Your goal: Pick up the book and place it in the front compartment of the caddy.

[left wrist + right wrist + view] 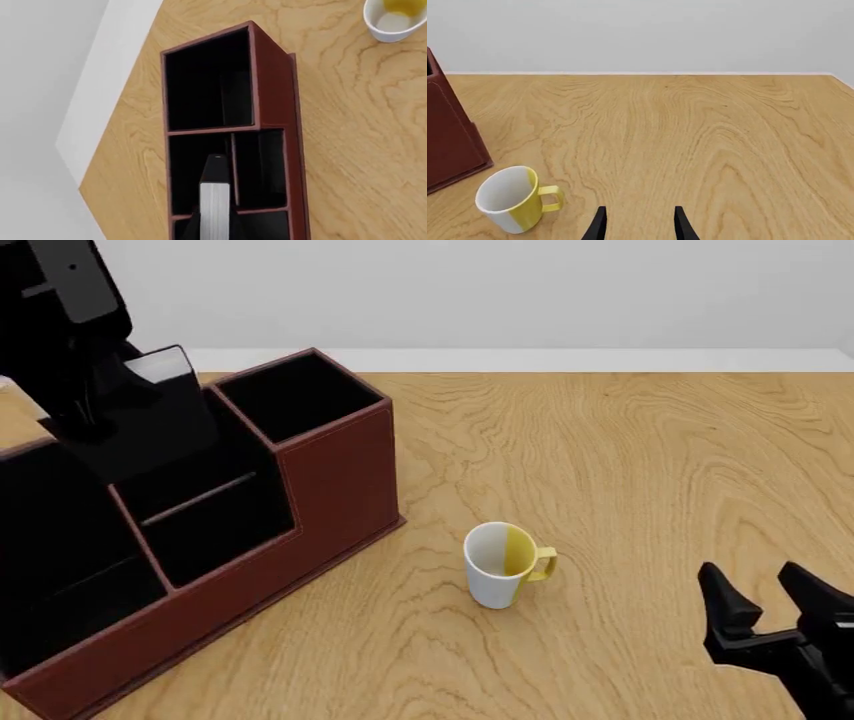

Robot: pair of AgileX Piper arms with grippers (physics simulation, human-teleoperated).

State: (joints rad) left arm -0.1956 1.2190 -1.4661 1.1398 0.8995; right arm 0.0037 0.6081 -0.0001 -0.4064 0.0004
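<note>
You have a bench (641, 470) of pale wood with bold swirling grain and a smooth satin finish. Your caddy (340, 485) looks like red-brown leather, faintly sheened, its slots lined in matt black. The book (215, 202) shows a glossy black cover and white paper page edges. The mug (503, 565) looks like smooth glazed ceramic, white and yellow. Your right gripper (767, 602) is matt black, plastic-looking.

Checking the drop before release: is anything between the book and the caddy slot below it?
Nothing visible. The left gripper holds the book upright over the caddy; the black-lined slot beneath looks open. The mug stands well clear on the table.
</note>
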